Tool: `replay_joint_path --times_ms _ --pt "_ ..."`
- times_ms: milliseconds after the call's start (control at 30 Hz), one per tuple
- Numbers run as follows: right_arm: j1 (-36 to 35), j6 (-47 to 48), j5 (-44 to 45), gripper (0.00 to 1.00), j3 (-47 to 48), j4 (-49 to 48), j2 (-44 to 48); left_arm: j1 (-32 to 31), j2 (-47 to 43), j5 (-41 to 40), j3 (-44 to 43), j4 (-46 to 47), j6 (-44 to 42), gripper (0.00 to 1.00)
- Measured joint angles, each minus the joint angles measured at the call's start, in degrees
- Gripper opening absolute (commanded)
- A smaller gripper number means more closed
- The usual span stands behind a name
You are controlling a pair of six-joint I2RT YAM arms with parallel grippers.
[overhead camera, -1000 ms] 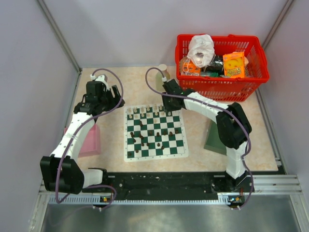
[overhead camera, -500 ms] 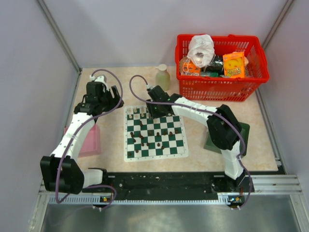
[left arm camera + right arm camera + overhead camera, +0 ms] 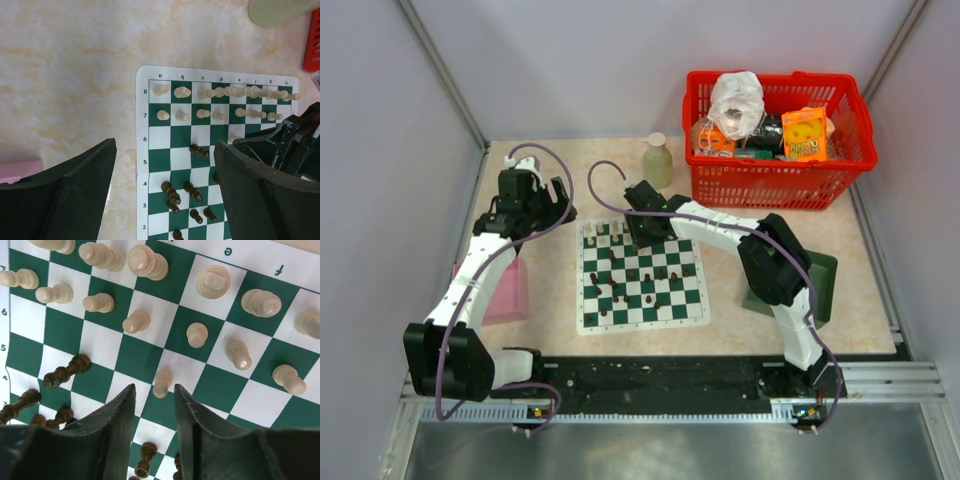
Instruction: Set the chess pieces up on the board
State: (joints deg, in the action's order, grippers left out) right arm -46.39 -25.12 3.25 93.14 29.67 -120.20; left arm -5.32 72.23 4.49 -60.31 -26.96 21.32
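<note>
The green-and-white board (image 3: 586, 324) lies mid-table. Cream pieces (image 3: 600, 230) stand along its two far rows and dark pieces (image 3: 620, 290) are scattered over its middle. My right gripper (image 3: 645, 232) hovers over the far rows. In the right wrist view it (image 3: 154, 390) is open and empty, with a lone cream pawn (image 3: 161, 383) just ahead of its fingertips (image 3: 127, 400) and dark pieces (image 3: 62, 374) to the left. My left gripper (image 3: 535, 205) is wide open and empty above the board's far-left corner (image 3: 150, 137); cream rows (image 3: 182, 116) and dark pieces (image 3: 170, 190) show below it.
A red basket (image 3: 775, 125) full of packets stands at the far right. A pale green bottle (image 3: 657, 160) stands behind the board. A pink object (image 3: 510, 290) lies left of the board and a dark green tray (image 3: 820, 280) lies right of it, under the right arm.
My right gripper has swung left from the board's far-right corner to over the far middle rows, uncovering the bottle. The left arm has not moved.
</note>
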Motion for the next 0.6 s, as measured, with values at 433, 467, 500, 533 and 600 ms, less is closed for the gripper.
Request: replay_joint_path --times_ms 433,467,500,533,600 --pt "0.0 0.4 0.6 0.11 1.8 0.8 -2.2 0.0 -0.1 -0.3 0.0 0.0 0.0 0.84" --pt "0.0 0.5 0.6 0.11 1.8 0.8 -2.2 0.0 -0.1 -0.3 0.0 0.0 0.0 0.84" --pt "0.0 0.6 0.8 0.11 1.8 0.9 -2.2 0.0 -0.1 -0.3 0.0 0.0 0.0 0.84" --pt "0.0 0.6 1.0 0.11 1.9 0.9 -2.2 0.0 -0.1 -0.3 0.0 0.0 0.0 0.84" --pt "0.0 0.7 1.7 0.10 1.8 1.3 -2.1 0.0 -0.2 -0.4 0.0 0.0 0.0 0.84"
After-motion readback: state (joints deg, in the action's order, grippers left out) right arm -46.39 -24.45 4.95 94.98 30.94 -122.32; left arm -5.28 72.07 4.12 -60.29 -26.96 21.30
